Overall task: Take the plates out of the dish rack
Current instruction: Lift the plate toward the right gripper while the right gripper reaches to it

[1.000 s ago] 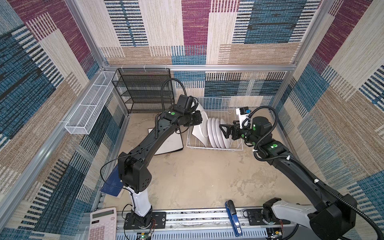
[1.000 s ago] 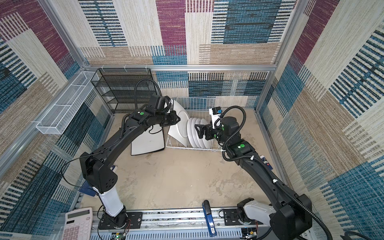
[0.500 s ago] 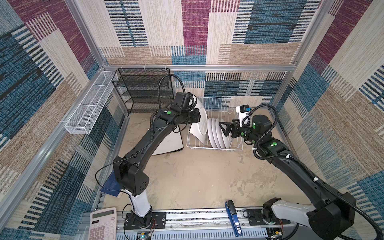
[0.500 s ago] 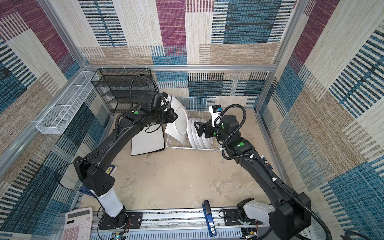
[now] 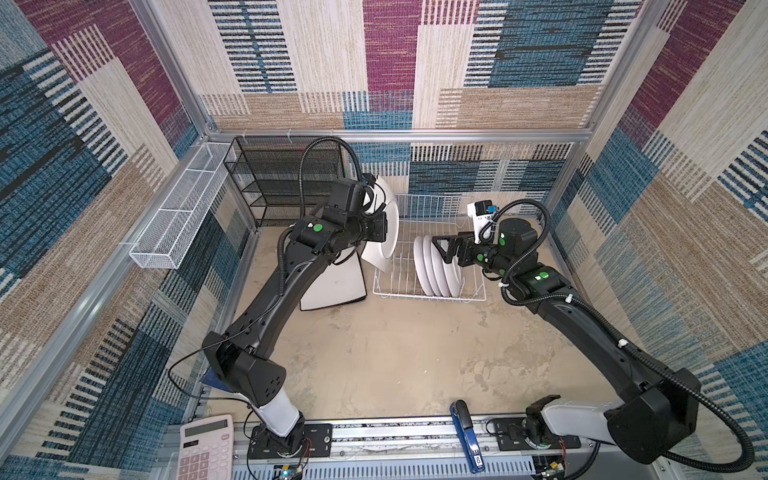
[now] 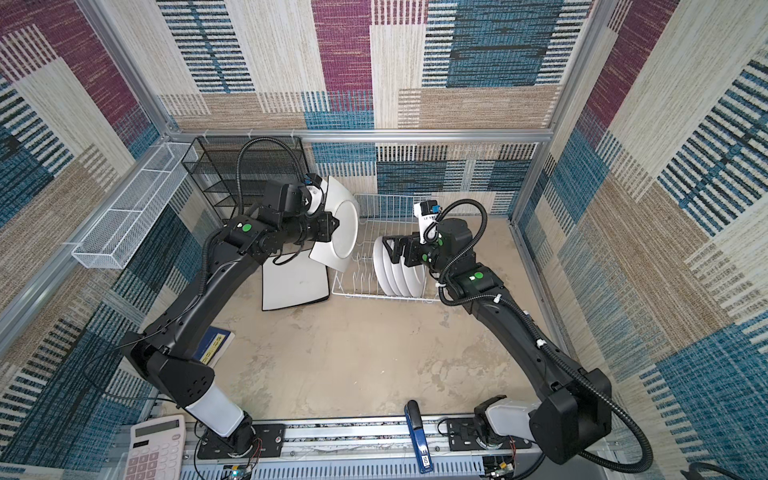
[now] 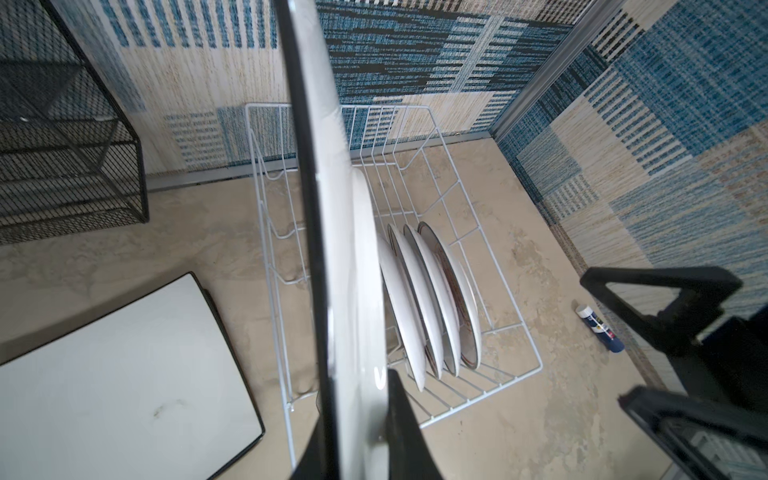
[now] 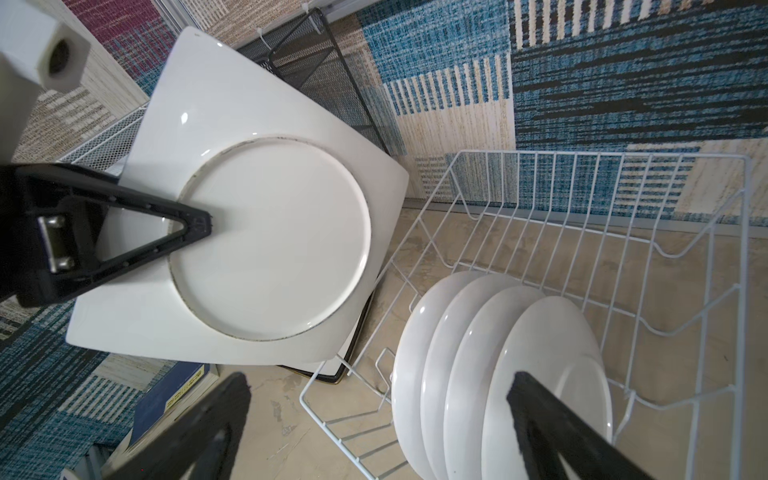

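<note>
The left gripper (image 5: 377, 227) pinches one side of a large square white, black-edged plate (image 8: 270, 241), held on edge above the left end of the white wire dish rack (image 5: 428, 296) near the table's back edge. So gripped, it could pivot and strike the wires. The right gripper (image 5: 439, 249) gapes beside four round white plates (image 5: 436, 270) racked upright, and a nudge might topple them.

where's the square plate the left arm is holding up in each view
Top view: square plate left of centre, raised by the left end of the dish rack.
Top view: same place, white side showing.
Left wrist: edge-on, a strip in front of the rack.
Right wrist: large, ringed white side facing the camera.
Shared landmark: the dish rack holding four round plates.
</note>
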Controlling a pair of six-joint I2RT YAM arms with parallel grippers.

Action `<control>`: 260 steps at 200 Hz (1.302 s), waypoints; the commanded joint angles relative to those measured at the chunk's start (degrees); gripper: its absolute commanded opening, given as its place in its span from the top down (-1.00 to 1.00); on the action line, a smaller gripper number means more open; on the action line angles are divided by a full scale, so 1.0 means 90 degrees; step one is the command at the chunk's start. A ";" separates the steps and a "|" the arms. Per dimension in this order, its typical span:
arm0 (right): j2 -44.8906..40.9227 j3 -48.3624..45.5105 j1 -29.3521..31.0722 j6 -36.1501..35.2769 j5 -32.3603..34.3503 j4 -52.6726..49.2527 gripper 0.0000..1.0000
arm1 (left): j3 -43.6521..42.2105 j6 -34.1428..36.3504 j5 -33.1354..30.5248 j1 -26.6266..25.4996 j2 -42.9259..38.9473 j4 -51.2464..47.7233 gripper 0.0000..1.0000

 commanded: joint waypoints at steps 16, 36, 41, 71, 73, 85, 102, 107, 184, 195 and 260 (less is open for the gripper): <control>0.0125 0.0169 -0.0205 0.0703 -0.0711 -0.0010 -0.99 | -0.0864 0.2180 0.0077 -0.0011 -0.0843 0.1776 1.00; 0.0236 0.0300 -0.0354 0.1205 -0.0985 0.0066 -0.99 | -0.1520 0.3060 0.0220 -0.0042 -0.1298 0.2264 1.00; 0.0284 0.0381 -0.0418 0.1319 -0.1101 0.0022 -0.99 | -0.1620 0.3293 0.0242 -0.0062 -0.1386 0.2285 1.00; 0.0552 0.0722 -0.0621 0.1853 -0.1771 -0.0017 -0.99 | -0.2538 0.4500 -0.0222 -0.0189 -0.1949 0.2995 1.00; 0.0561 0.0727 -0.0632 0.1888 -0.1794 0.0000 -0.99 | -0.2611 0.4584 -0.0247 -0.0205 -0.1991 0.3071 1.00; 0.0621 0.0751 -0.0662 0.2148 -0.2027 0.0145 -0.99 | -0.3096 0.5155 -0.0416 -0.0289 -0.2218 0.3574 1.00; 0.0741 0.0769 -0.0691 0.2512 -0.2387 0.0413 -0.99 | -0.3704 0.5922 -0.0632 -0.0412 -0.2451 0.4277 1.00; 0.0780 0.0771 -0.0684 0.2614 -0.2489 0.0490 -0.99 | -0.3863 0.6184 -0.0675 -0.0438 -0.2504 0.4442 1.00; 0.1018 0.0731 -0.0684 0.3238 -0.2930 0.1012 -1.00 | -0.5700 0.8643 -0.1290 -0.0769 -0.2703 0.6967 1.00; 0.1079 0.0723 -0.0684 0.3296 -0.2980 0.1015 -0.96 | -0.5841 0.8886 -0.1354 -0.0817 -0.2652 0.7266 1.00; 0.1493 0.0888 -0.0586 0.3339 -0.3162 0.0752 -0.80 | -0.6333 0.9505 -0.1555 -0.1037 -0.2337 0.8704 1.00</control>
